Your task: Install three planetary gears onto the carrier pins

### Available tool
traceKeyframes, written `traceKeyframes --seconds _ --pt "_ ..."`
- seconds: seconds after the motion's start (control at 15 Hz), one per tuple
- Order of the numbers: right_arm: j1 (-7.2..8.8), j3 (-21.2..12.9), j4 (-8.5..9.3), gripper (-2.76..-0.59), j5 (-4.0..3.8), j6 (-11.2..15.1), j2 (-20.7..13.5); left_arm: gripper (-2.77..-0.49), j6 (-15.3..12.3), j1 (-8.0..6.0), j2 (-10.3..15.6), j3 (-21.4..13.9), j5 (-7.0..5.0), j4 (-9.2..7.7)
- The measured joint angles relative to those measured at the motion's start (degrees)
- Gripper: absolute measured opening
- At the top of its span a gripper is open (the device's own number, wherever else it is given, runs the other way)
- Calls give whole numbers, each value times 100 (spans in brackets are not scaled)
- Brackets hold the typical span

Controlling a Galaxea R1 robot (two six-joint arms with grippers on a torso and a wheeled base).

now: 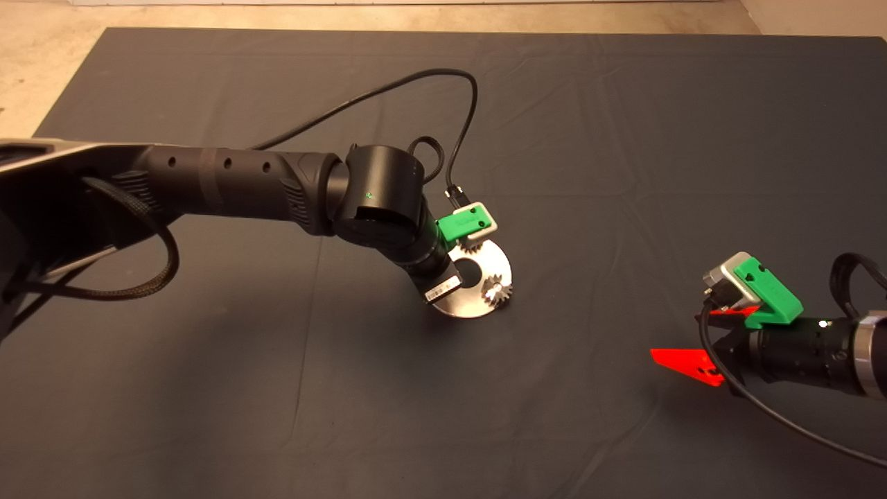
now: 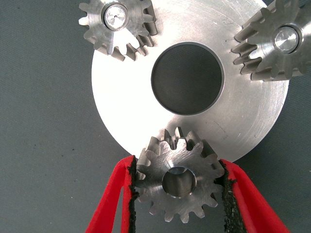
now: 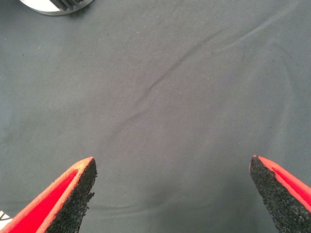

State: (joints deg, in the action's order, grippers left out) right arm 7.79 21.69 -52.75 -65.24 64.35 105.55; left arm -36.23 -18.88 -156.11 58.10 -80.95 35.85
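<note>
One hard, smooth-faced gear (image 2: pixel 179 180) sits pinched by its teeth in my left gripper (image 2: pixel 178 189); my right gripper (image 3: pixel 172 191) idles wide open.

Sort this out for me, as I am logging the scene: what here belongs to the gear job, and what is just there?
Job:
- disc with carrier pins
- two seated gears
- third gear in left gripper

Not in use:
- right gripper, open, parked at lower right
- dark mat
</note>
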Motion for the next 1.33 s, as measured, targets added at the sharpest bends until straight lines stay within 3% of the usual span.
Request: traceKeyframes --seconds 0.27,0.8,1.13,1.33 --pt "-2 0 2 -100 0 0 0 -238 5 0 118 0 -6 13" --pt "0 0 5 -100 0 0 0 -238 -19 0 101 -26 2 20" --pt "0 0 5 -100 0 0 0 -239 -148 4 123 -326 5 17" --pt "0 0 5 -100 0 0 0 -239 -189 126 154 -347 2 28"
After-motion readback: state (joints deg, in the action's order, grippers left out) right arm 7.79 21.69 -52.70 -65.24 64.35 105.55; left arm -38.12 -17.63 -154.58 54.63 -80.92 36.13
